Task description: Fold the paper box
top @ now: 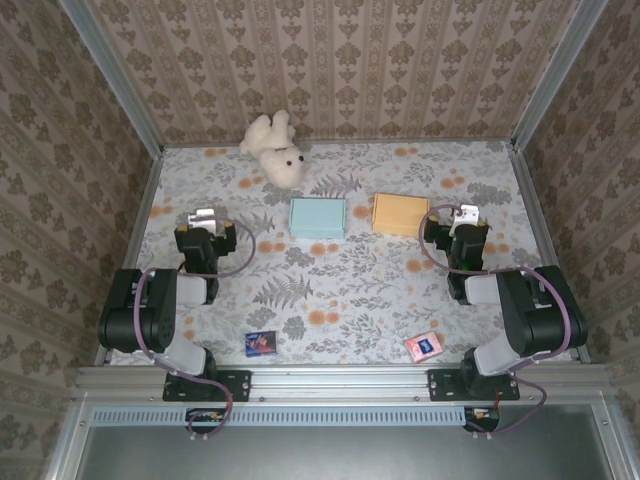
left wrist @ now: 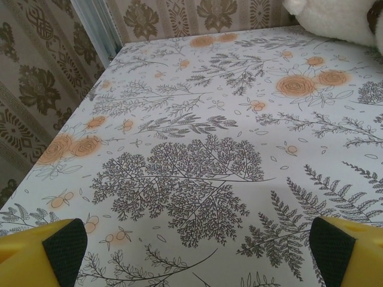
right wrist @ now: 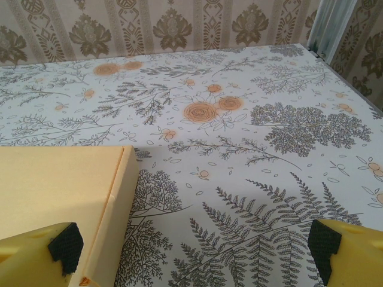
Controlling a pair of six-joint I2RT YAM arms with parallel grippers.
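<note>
Both arms wait with fingers spread wide, holding nothing: the left end effector [top: 205, 220] at middle left, the right end effector [top: 465, 217] at middle right, just beside the yellow paper box [top: 401, 213]. A blue paper box [top: 317, 217] lies at centre. To my eye, either light box could skid across the worktop [top: 340, 290] if one finger pushes it unbraced, or crease crookedly.
</note>
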